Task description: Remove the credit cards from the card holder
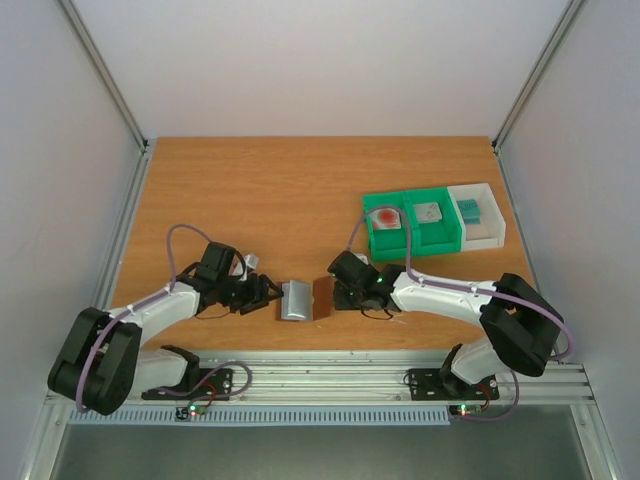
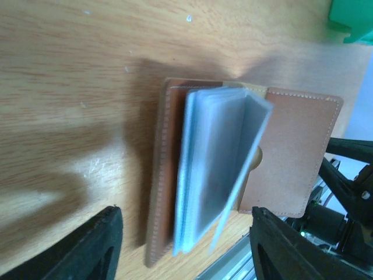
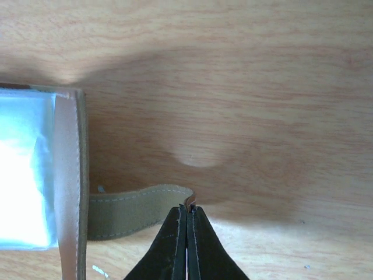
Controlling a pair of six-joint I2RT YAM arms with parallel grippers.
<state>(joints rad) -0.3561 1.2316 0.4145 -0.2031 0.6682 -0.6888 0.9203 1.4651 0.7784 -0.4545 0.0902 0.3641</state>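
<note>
The brown leather bifold card holder (image 1: 297, 300) lies open on the wooden bench (image 1: 250, 190), between the 2 arms and near the front edge. Its blue-grey plastic sleeves (image 2: 218, 169) stand up in a fan off the spine.

The left gripper (image 2: 185, 217) hovers by it w/ jaws wide apart, nothing in them. The right gripper (image 3: 187, 219) has its jaws pressed together. They look clamped on the very tip of the olive closing tab (image 3: 140, 207), so that side is anchored via the strap.

3 cards sit in bins at the back right:
- pale pink card w/ red blot (image 1: 387, 217) and plain grey card (image 1: 428, 212) in the green plastic bin (image 1: 440, 240)
- teal card (image 1: 468, 208) in the white plastic bin (image 1: 490, 232)

We can't tell if any card is in the sleeves, as they're too blurred.

We judge the card holder light and floppy. The leather bends and the sleeves flop and are prob. slick, so it'd slide or lift w/o an anchor. The cards look thin, stiff and smooth. They're best taken by an exposed short edge and pulled straight along the pocket, w/ the tab or a leather flap held down.
</note>
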